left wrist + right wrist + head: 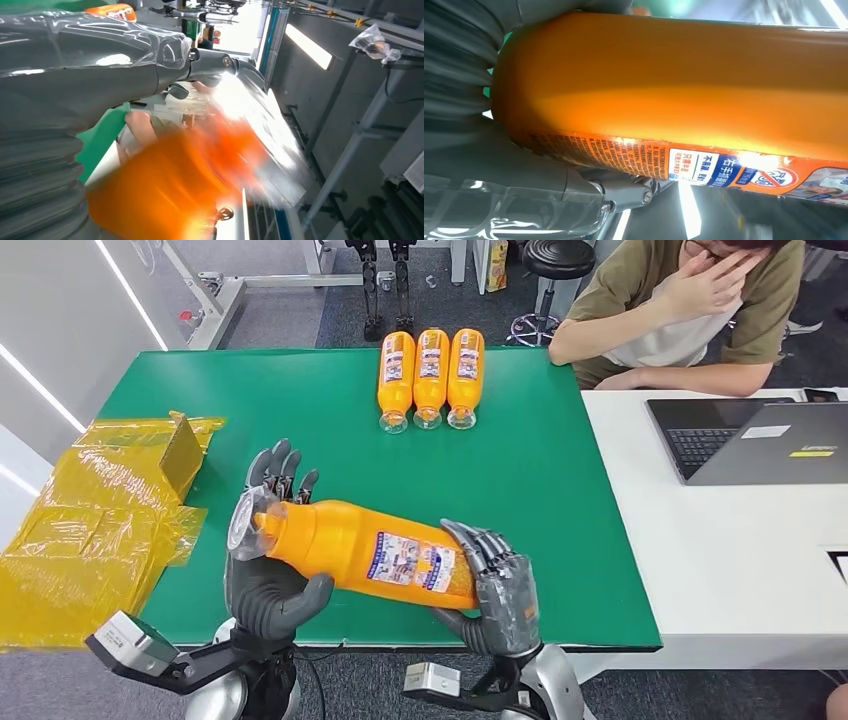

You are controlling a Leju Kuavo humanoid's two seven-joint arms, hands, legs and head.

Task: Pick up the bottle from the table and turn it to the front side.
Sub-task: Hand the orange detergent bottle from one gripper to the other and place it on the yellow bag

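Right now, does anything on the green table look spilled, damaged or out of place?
Nothing stands out. Three orange bottles lie in a neat row, and the right robot hand holds the fourth bottle intact. No spill is visible.

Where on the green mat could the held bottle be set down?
Bare mat lies between the three bottles at the far edge and the held bottle, out to the white table. Crowded: left edge by the yellow bags, and near edge under the left hand and right hand.
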